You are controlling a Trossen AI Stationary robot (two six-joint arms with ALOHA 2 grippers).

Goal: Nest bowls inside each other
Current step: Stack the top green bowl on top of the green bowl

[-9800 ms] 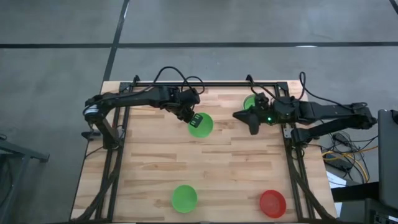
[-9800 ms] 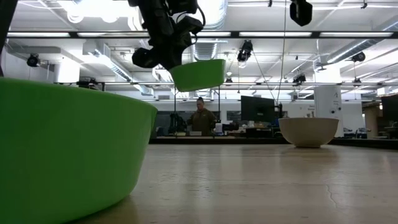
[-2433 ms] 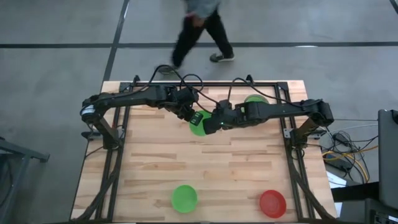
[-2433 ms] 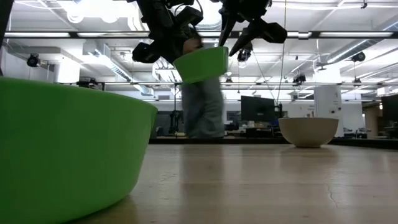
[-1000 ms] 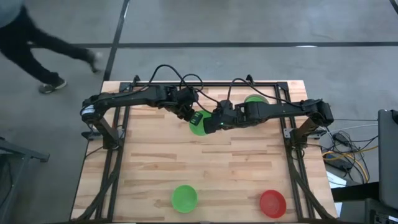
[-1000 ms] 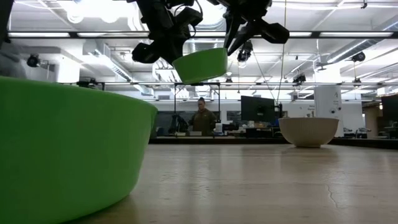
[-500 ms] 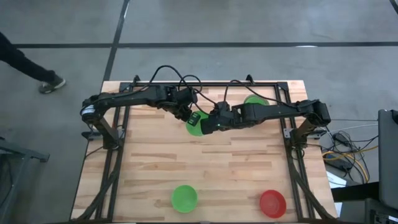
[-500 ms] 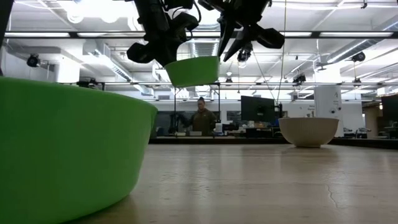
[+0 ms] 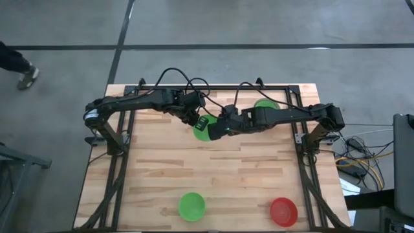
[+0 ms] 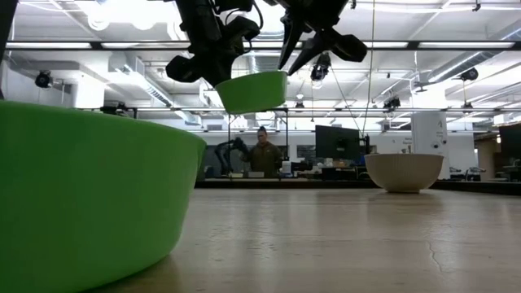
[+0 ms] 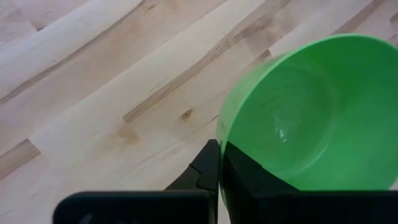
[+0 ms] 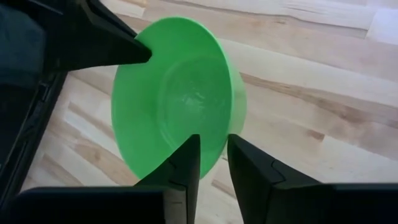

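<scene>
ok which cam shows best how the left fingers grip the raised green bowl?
Left wrist view: the fingers straddle the green bowl's rim. Right wrist view shows the bowl's inside. Low view shows it aloft from the side. High view mostly hides it under both arms.

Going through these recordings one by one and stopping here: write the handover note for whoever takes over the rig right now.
Left gripper: shut on the rim of a green bowl, held in the air above the table's far middle.
Right gripper: fingers apart, straddling the same bowl's opposite rim; no firm grip shown.
Other bowls: green bowl by the right arm at the far edge, green bowl at the near edge, red bowl at the near right corner.
Done: no bowl nested.
Left: all the nesting.
</scene>
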